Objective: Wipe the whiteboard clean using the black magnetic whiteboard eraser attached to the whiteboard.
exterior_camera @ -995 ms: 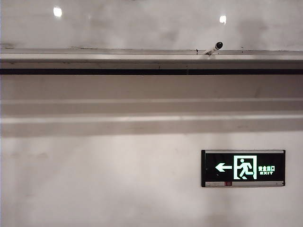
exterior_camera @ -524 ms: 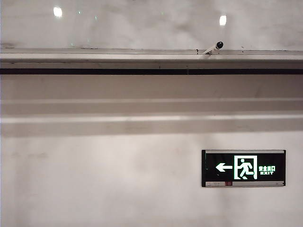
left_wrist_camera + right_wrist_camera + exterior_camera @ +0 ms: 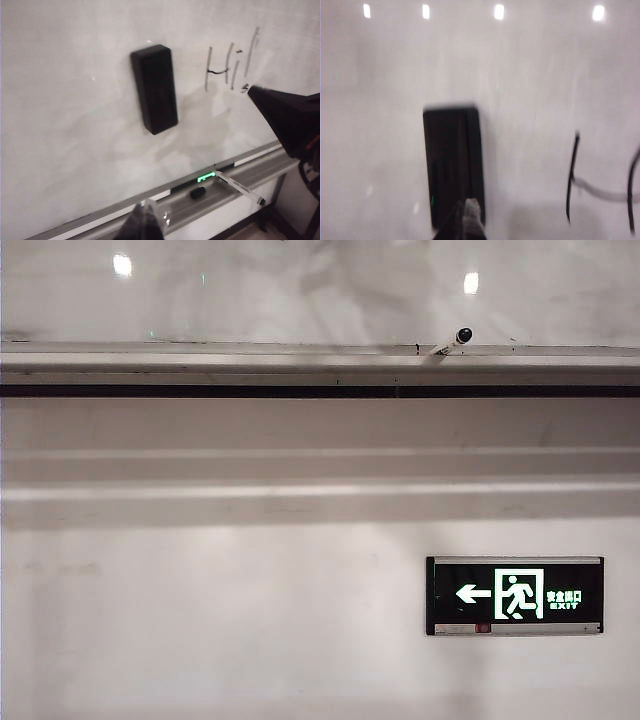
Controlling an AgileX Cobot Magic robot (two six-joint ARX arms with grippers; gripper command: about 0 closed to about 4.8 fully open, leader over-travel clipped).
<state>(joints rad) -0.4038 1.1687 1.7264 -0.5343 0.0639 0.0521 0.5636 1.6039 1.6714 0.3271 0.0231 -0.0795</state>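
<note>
Exterior view: only the whiteboard's (image 3: 320,295) lower strip, its ledge (image 3: 320,365) with a marker (image 3: 452,341), and an exit sign (image 3: 515,596) on the wall; neither of my arms appears. Left wrist view: black eraser (image 3: 154,89) clings upright to the board, long axis vertical, "Hi!" writing (image 3: 232,65) right of it; left gripper (image 3: 145,225), whether clenched I cannot tell. Right wrist view: right gripper (image 3: 466,220), clenched and empty, points at the eraser's (image 3: 453,165) lower end, apparently the nearer.

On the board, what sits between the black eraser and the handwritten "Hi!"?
Nothing: in the left wrist view the stretch of whiteboard between the eraser and the "Hi!" writing is bare and glossy, with only faint smudges.
</note>
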